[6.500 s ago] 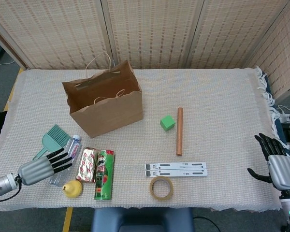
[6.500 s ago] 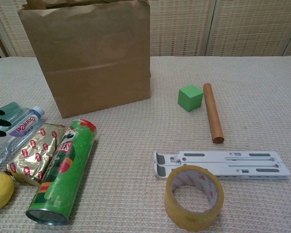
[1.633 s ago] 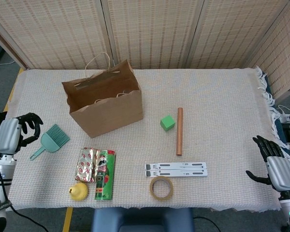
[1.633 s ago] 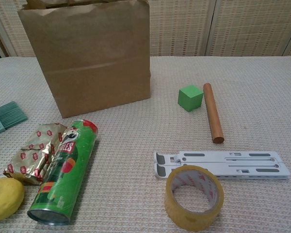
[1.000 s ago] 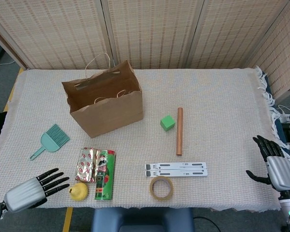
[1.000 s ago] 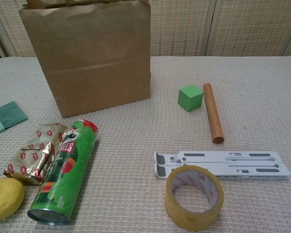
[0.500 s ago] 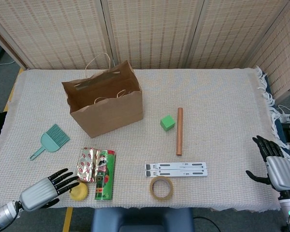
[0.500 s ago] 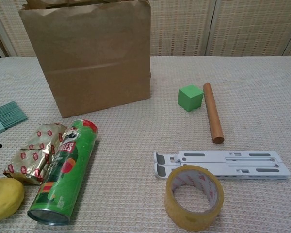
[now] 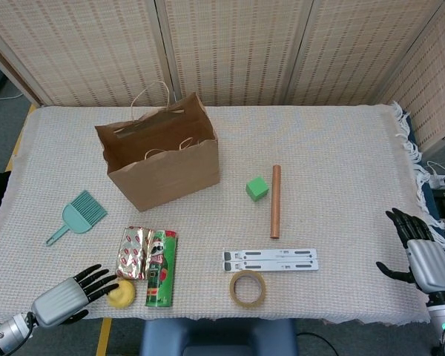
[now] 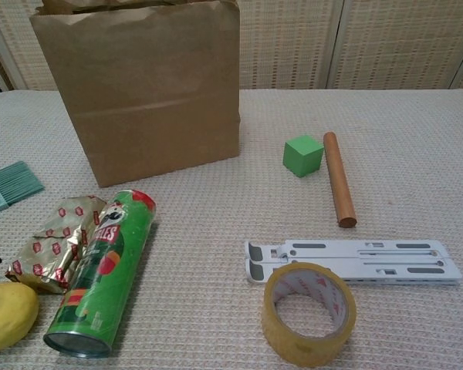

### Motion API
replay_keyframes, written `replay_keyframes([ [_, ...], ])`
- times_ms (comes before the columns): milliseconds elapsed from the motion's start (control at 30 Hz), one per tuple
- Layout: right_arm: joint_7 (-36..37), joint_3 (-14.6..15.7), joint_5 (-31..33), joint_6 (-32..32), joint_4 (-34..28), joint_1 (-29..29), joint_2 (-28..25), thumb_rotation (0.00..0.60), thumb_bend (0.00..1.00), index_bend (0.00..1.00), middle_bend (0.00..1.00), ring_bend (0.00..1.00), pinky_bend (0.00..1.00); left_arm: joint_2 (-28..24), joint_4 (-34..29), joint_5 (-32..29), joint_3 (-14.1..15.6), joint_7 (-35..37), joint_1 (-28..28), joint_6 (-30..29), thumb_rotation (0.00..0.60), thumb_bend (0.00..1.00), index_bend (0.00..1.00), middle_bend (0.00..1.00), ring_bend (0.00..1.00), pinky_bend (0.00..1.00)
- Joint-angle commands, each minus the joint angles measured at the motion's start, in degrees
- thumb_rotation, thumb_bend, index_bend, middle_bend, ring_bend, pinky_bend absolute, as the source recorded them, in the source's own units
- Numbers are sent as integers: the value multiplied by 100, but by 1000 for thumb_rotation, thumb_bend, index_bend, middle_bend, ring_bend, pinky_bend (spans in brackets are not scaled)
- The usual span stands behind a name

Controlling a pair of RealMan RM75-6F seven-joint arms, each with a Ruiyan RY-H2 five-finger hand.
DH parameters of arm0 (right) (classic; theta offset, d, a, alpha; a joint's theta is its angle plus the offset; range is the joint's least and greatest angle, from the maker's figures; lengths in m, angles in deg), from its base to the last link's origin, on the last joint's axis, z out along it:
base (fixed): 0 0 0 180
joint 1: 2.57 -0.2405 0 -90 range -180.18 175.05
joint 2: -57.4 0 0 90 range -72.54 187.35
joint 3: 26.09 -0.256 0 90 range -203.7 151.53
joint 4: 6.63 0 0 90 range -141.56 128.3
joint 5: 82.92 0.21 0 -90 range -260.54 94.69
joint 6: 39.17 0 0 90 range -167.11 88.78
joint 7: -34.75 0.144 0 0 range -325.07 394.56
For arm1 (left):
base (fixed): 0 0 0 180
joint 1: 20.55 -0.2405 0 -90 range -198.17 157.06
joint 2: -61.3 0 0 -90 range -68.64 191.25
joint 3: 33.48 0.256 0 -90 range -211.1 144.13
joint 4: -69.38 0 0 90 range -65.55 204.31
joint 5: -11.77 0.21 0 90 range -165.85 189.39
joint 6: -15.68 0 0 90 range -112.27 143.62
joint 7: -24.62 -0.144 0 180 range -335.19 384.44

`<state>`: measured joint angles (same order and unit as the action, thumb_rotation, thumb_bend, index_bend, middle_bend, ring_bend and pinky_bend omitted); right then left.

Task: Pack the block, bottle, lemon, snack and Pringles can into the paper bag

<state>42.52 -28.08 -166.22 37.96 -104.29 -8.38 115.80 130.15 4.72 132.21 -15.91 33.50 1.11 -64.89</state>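
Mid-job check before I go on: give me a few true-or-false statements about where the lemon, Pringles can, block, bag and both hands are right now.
1. The left hand reaches toward the lemon with fingers spread. True.
2. The Pringles can stands upright. False: it lies on its side beside the snack.
3. The green block is inside the paper bag. False: it sits on the table beside the wooden rod.
4. The right hand holds nothing. True.
5. The bag has tipped over. False: it stands upright, open.

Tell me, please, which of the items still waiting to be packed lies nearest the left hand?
The lemon: the left hand has its fingertips right at it by the table's near edge. The snack and Pringles can lie just beyond, and the green block is far off.
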Motion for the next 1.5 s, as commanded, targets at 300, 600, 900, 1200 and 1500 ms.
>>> replay_keyframes([
  [300, -29, -10, 47, -28, -24, -11, 2, 600, 92, 0, 0, 0, 39, 306, 94, -37, 21, 79, 83, 60, 600, 348, 0, 0, 0, 54],
  [600, -16, 0, 51, -55, -39, -16, -19, 600, 92, 0, 0, 0, 39, 468, -4, -63, 16, -3, 160, 42, 600, 349, 0, 0, 0, 64],
  [900, -25, -4, 68, -60, -47, -20, -20, 600, 92, 0, 0, 0, 40, 579, 32, -209, -68, 77, 289, 81, 600, 361, 0, 0, 0, 98],
  [1200, -36, -2, 87, -80, -59, -25, -26, 600, 92, 0, 0, 0, 40, 439, -153, -169, -81, -100, 422, 17, 600, 360, 0, 0, 0, 96],
  [1500, -23, 9, 76, -85, -68, -23, -31, 600, 92, 0, 0, 0, 41, 341, -305, -208, 168, -306, 443, 488, 600, 359, 0, 0, 0, 94],
])
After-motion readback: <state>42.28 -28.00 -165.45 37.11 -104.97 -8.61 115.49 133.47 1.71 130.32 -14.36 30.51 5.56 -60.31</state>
